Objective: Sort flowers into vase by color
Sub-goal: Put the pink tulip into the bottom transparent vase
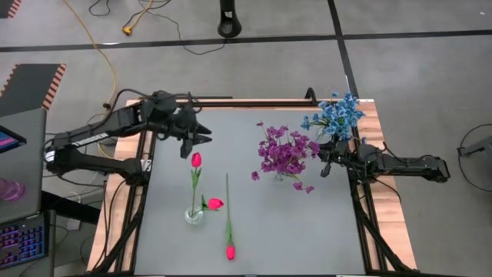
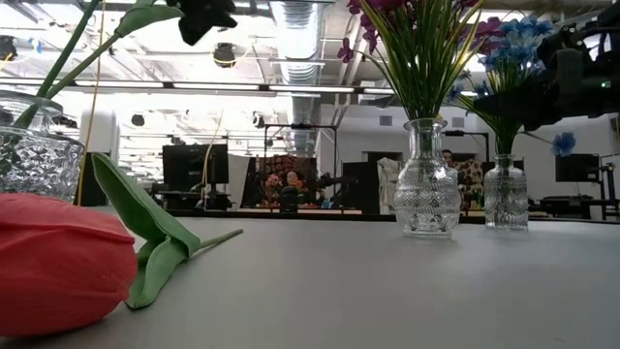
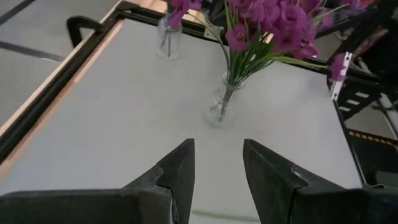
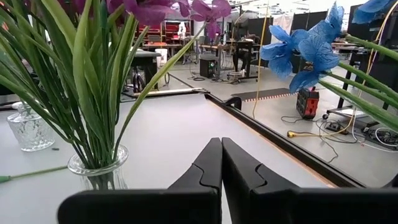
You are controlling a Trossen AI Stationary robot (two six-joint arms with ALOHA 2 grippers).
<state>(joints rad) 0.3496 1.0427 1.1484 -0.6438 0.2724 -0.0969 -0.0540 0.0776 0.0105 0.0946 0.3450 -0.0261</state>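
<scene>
Purple bunch (image 1: 284,154) and blue bunch (image 1: 336,115) each fill a vase, one pink tulip (image 1: 196,161) stands in the third vase (image 1: 194,215), two tulips (image 1: 229,250) remain on the table (image 1: 254,246); left gripper (image 1: 187,141) part-open, empty, right gripper (image 1: 327,163) closed, empty; low view and right wrist view show the room behind.

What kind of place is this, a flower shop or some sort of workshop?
Probably a robotics lab or workshop, not a shop. Two arms are mounted at a framed table on a bare concrete floor with taped lines and loose cables, and exposed ceiling ducts hang over equipment benches behind.
</scene>
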